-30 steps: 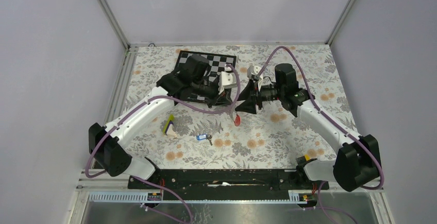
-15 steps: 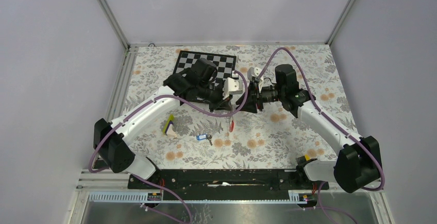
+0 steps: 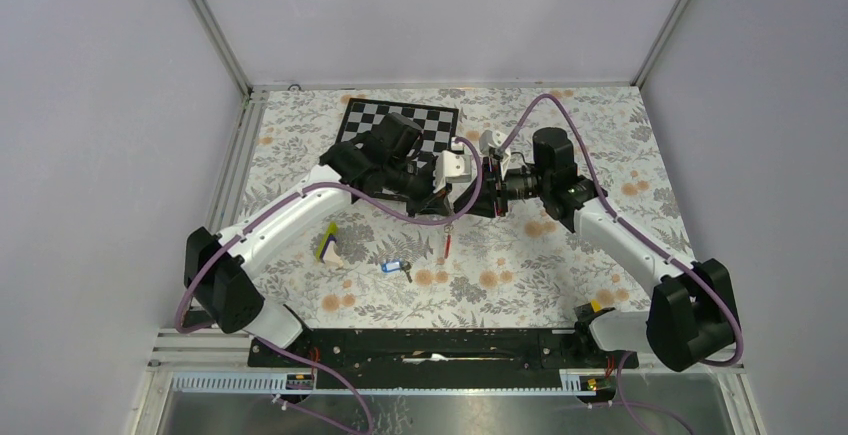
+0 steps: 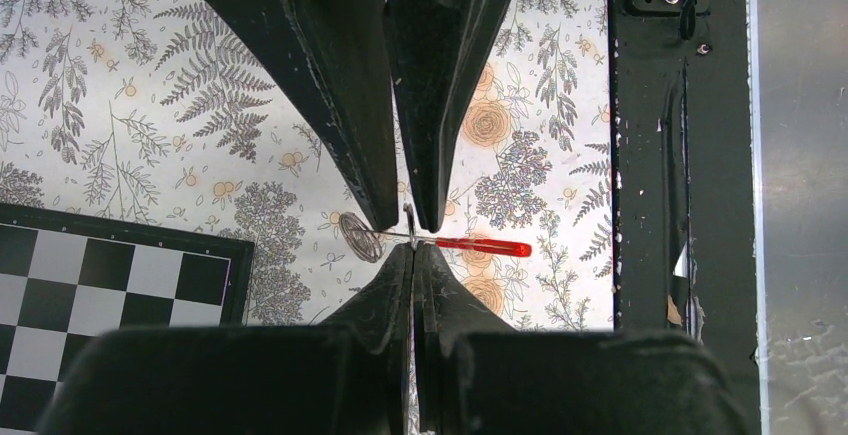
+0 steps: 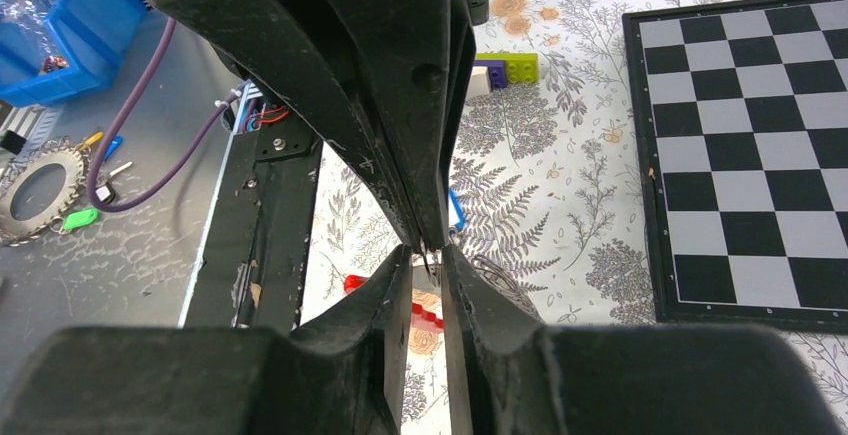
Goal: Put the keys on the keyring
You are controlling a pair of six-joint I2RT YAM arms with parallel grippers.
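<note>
Worktop [image 3: 520,255]: both arms meet nose to nose in the air above its middle.

Left gripper [image 4: 412,253] is pressed together, pinching the keyring [image 3: 447,244] right at the fingertips. The strap hangs from the pinch, with red out to one side and grey to the other.

Right gripper [image 5: 425,265] has its jaws a narrow slit apart, with the keyring's small metal bit between them. Neither wrist view shows whether they bite it or just bracket it.

Yellow-purple-white block [image 3: 328,243] sits well off to the left and isn't part of this.

Keys [image 3: 392,266] lie flat on the worktop between that block and the hanging strap, nearer the arm bases than the grippers. Nothing touches them.

My read is that this is a two-handed regrip of the keyring, with threading not yet started. To do it well:
- Land the right jaws on the metal bit, not the floppy strap, which will likely fold and slip.
- Hold the left pinch until the right bite is clearly firm, and release only then.
- The fingertips are nearly touching, so close gently. A knock could flick the ring out.
- Don't pull the arms apart, since the strap would twist.
- Leave the ring's opening exposed and facing out.
- For the pickup after this, go for the blue tag. The key itself looks too small to pinch.
</note>
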